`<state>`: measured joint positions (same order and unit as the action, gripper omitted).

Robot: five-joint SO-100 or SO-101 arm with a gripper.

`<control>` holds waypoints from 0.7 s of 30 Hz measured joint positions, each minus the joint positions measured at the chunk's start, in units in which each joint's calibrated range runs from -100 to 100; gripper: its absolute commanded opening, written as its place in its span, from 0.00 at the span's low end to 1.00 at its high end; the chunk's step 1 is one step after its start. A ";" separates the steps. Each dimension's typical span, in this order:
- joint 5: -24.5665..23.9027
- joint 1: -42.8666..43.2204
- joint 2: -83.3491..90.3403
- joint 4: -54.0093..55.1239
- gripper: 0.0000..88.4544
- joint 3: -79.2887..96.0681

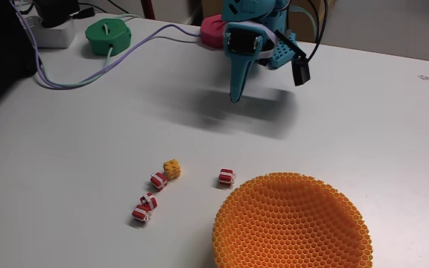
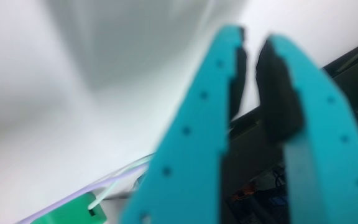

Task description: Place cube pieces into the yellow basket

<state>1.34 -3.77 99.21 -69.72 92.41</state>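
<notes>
Teal fingers [image 1: 236, 95] point down above the table [image 1: 88, 141] (nearly shut, holding nothing), well behind the cube pieces [image 1: 171, 169].

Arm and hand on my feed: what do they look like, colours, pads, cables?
The arm is teal printed plastic with a black module on its front and black cables looping beside it. The hand has two long teal fingers that taper to a point, with small holes along their faces and dark padding on the inner sides.
</notes>
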 measured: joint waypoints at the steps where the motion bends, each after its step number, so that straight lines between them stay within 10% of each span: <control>1: 0.00 0.00 0.00 0.00 0.00 0.00; 9: -0.05 -4.45 0.00 0.00 0.01 0.00; 12: -0.63 -3.00 -0.39 0.11 0.20 0.00; 21: -20.46 9.57 -43.09 17.42 0.21 -21.08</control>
<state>-19.12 5.80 56.12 -52.30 71.33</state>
